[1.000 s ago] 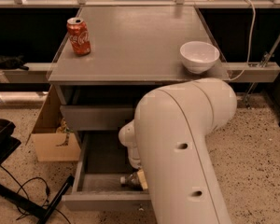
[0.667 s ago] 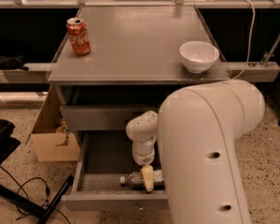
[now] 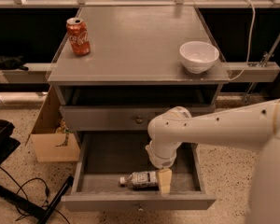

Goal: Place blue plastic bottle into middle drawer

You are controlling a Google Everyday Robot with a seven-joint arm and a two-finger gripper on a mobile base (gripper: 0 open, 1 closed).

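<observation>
Blue plastic bottle (image 3: pixel 140 179) in open middle drawer (image 3: pixel 109 157), fingers (image 3: pixel 164 181) at base

Reaches in from the right edge of the frame: white arm (image 3: pixel 233 125) stretched leftward, bent downward at a rounded wrist (image 3: pixel 165 141) near centre, gripper (image 3: pixel 164 182) pointing down at lower centre.

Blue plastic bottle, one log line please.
blue plastic bottle: lying in middle drawer | middle drawer: open | gripper: in drawer, at bottle's base
</observation>
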